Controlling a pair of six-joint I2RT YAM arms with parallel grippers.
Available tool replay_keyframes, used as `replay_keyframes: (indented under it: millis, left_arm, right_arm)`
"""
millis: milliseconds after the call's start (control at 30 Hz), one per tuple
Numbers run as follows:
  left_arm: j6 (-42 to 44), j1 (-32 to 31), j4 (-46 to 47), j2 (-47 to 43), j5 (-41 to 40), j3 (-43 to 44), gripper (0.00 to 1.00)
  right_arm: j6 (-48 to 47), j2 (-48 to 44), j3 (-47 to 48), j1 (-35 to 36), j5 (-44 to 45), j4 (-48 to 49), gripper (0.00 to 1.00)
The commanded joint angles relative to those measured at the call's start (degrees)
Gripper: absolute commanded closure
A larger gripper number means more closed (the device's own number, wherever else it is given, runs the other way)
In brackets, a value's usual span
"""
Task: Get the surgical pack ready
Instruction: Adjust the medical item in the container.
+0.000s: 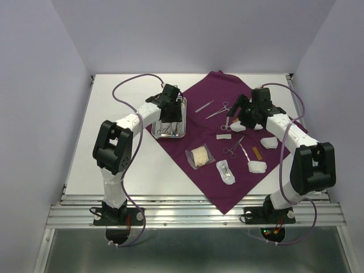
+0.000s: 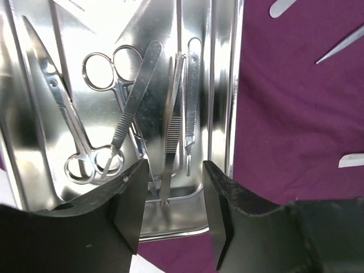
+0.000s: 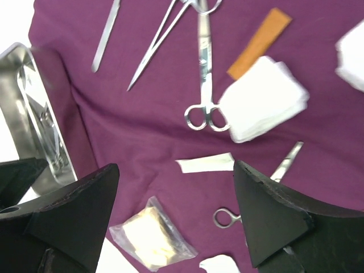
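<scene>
We judged the pack part-filled: some instruments (image 2: pixel 134 96) lay in the tray (image 2: pixel 227 85) on the cloth (image 1: pixel 216 88); scissors (image 3: pixel 205 68), gauze (image 3: pixel 261 99), packets (image 3: pixel 151 236) waited outside. Left claw (image 2: pixel 174 166) and right claw (image 3: pixel 176 168) gaped empty.

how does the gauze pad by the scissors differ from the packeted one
The loose gauze pad is bare; the packeted gauze sits inside a clear packet. The loose gauze pad is bright white, the packeted gauze cream. Both lie on the purple cloth.
</scene>
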Motion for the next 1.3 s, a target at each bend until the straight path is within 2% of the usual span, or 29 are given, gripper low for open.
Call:
replay_keyframes:
  millis: [0,100,233,300,433,467,533,567,800,1033,1267]
  left_arm:
    - [1.7,0.1,-0.6,-2.8,-4.4,-0.6,0.45]
    - [3.5,0.1,0.2,-1.6,-6.4,-0.1,0.39]
    - [5.3,0.1,-0.2,2.5,-8.9,2.0,0.39]
    - [5.5,0.2,0.3,2.7,-10.4,1.9,0.42]
    - [5.6,1.0,1.1,1.9,-11.6,1.1,0.55]
    - [5.6,1.3,1.1,1.9,-11.6,1.1,0.64]
    - [5.6,2.0,1.1,2.2,-11.9,0.8,0.72]
    - [5.5,2.1,1.1,2.4,-11.9,0.4,0.80]
    - [5.6,3.0,1.8,3.8,-11.6,-1.2,1.00]
    - [6.2,2.9,1.5,7.4,-7.9,-0.3,1.00]
    - [6.7,1.4,-1.0,5.2,-3.8,0.6,1.00]
  right_arm:
    - [0.4,0.7,3.8,1.7,2.6,2.2,0.14]
    - [0.6,1.4,4.4,2.2,2.9,2.2,0.14]
    - [0.9,1.6,4.7,2.7,3.5,2.0,0.14]
    - [0.8,1.4,4.8,2.7,3.8,1.6,0.14]
    - [0.8,1.1,4.7,2.7,4.5,1.2,0.14]
    - [0.9,1.1,4.7,2.7,4.5,1.2,0.14]
    - [1.1,0.9,4.5,2.7,4.7,1.2,0.14]
    - [1.1,0.8,4.5,2.7,4.8,1.2,0.14]
    - [1.2,0.8,4.7,3.3,5.1,0.9,0.13]
    - [1.2,0.7,4.6,3.3,5.3,0.8,0.14]
    - [1.3,0.5,4.4,3.3,5.3,0.7,0.13]
